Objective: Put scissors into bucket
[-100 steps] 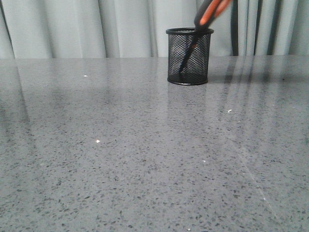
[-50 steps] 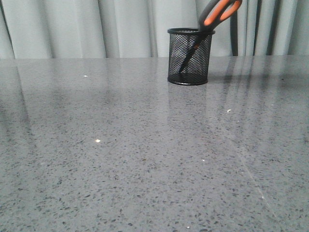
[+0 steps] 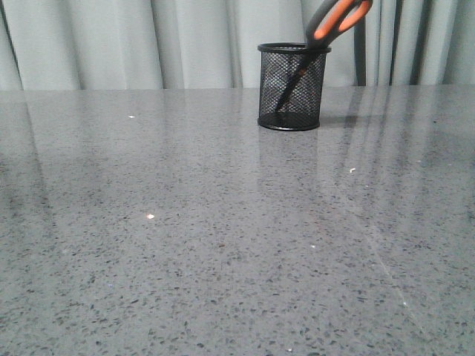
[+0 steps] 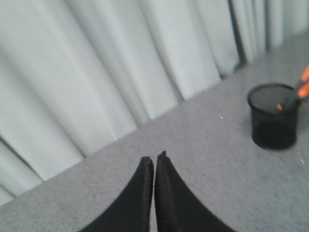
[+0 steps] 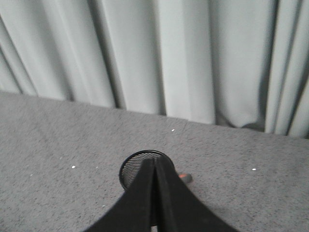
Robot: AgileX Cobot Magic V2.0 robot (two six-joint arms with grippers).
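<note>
The bucket (image 3: 291, 87), a black wire-mesh cup, stands at the far side of the grey table. The scissors (image 3: 335, 21) stand in it blades down, leaning right, with the grey and orange handles above the rim. Neither gripper shows in the front view. My left gripper (image 4: 154, 160) is shut and empty, well away from the bucket (image 4: 273, 116), where an orange bit of the scissors (image 4: 304, 82) shows. My right gripper (image 5: 155, 162) is shut and empty, above the bucket (image 5: 140, 166); a handle tip of the scissors (image 5: 186, 178) peeks out beside the fingers.
A pale grey curtain (image 3: 148, 44) hangs right behind the table's far edge. The speckled grey table (image 3: 223, 237) spreads wide in front of the bucket, with a few small white specks on it.
The scissors have dropped lower into the bucket since a second ago; their handles, then cut off at the picture's top edge, now show whole. Nothing on the table has moved in the last half second.
</note>
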